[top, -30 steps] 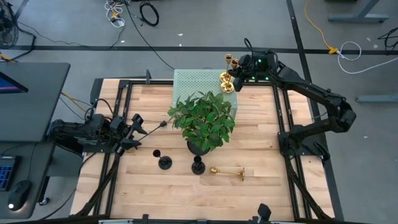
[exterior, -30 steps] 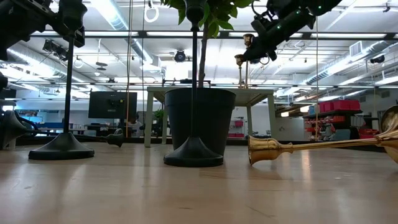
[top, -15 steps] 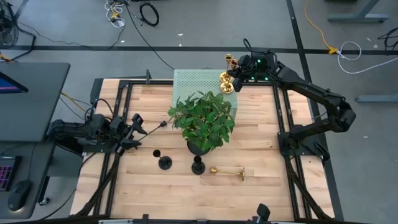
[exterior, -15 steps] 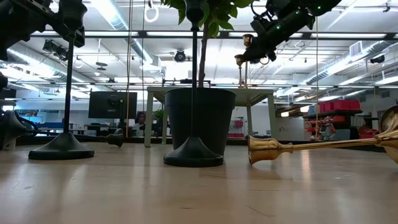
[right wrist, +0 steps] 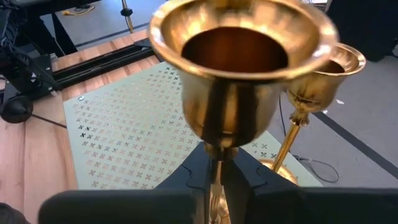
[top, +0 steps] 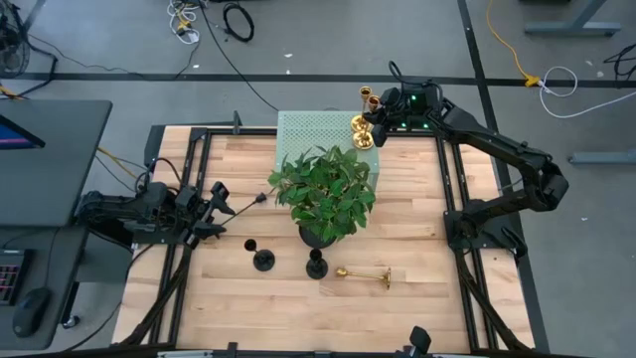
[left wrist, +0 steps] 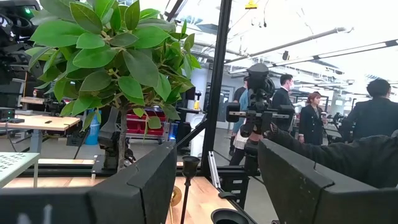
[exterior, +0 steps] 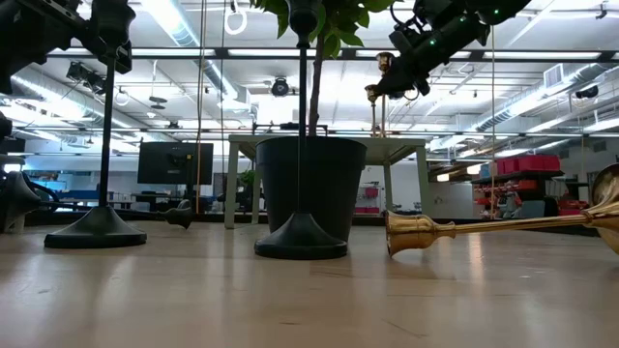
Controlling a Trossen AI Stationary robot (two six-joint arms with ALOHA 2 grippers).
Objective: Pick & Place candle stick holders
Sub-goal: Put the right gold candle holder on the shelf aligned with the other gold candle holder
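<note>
My right gripper (top: 377, 118) is at the far right corner of the green perforated stand (top: 313, 131), shut on a gold candlestick (right wrist: 239, 68). A second gold candlestick (right wrist: 318, 81) stands just behind it. A third gold one (top: 364, 273) lies on its side near the front. Two black candlesticks (top: 262, 259) (top: 316, 264) stand on their round bases before the plant. My left gripper (top: 213, 209) is open at the table's left. A third black candlestick (top: 245, 203) lies on its side ahead of it, in line with the gap between its fingers (left wrist: 188, 186); I cannot tell whether they touch. My right gripper pinches the gold candlestick's stem (right wrist: 217, 160) just below its cup, between the two fingers. The fingers come from the table's right side, slanting down, and lie across the stem. The candlestick stands upright. Whether its base (top: 364, 140) rests on the stand, I cannot tell.
A leafy plant (top: 323, 189) in a black pot (exterior: 309, 184) stands mid-table between the stand and the standing black candlesticks. Black frame rails (top: 445, 179) run along the table's left and right sides. People stand in the room beyond, in the left wrist view (left wrist: 373, 118).
</note>
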